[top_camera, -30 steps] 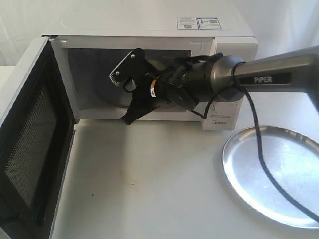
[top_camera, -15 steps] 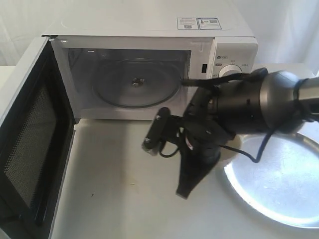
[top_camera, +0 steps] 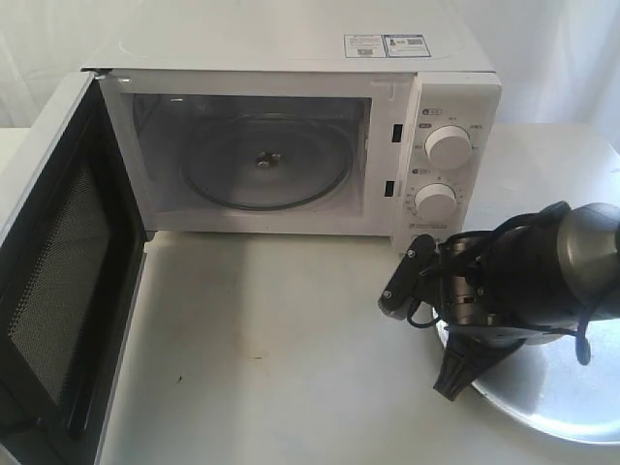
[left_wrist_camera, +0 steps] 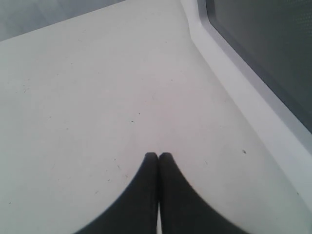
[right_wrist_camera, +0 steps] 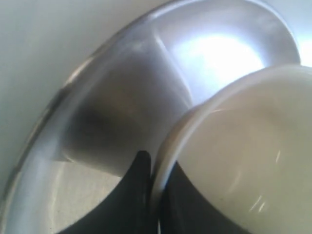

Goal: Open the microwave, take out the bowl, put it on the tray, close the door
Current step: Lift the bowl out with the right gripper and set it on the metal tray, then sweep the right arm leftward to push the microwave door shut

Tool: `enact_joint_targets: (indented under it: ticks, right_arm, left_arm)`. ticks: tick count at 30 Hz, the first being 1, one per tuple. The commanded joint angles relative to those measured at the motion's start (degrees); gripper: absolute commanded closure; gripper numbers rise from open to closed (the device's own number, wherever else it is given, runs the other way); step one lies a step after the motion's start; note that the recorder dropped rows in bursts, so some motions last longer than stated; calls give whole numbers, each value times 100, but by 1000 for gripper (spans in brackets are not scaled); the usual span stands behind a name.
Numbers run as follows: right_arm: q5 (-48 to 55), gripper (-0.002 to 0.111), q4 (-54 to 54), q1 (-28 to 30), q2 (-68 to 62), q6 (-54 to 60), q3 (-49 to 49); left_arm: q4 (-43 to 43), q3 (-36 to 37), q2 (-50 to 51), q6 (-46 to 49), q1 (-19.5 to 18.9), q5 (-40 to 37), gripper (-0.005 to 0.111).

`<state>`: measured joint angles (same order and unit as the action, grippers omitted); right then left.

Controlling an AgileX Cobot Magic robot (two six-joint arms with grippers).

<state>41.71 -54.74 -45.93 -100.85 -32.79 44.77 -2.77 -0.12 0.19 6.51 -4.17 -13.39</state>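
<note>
Cream bowl out, clamped at its rim in my right jaws over tray; left jaws together; door open, closing outstanding.

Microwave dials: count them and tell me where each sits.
2. The upper dial sits on the control panel right of the cavity; the lower dial directly below it. None seems hidden.

The counter is white and smooth, with a few tiny dark specks. Behind it the wall is plain white, maybe cloth. Light is bright.
</note>
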Motion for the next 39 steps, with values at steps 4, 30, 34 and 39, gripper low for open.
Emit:
enact_joint_targets:
  ticks: [4,30,34,39]
  right_arm:
    - [-313,83,-333,30,76,-365,-27]
    - [-5088,108,11,-2331,174,-1112,4316]
    - [-3518,108,-47,-2730,-572,-721,5192]
    - [-3007,108,-100,-3311,-1364,352,5344]
  left_arm:
    - [21,12,-19,-18,23,7,107]
    - [21,12,-19,-18,23,7,107]
    - [21,12,-19,-18,23,7,107]
    - [21,12,-19,-18,23,7,107]
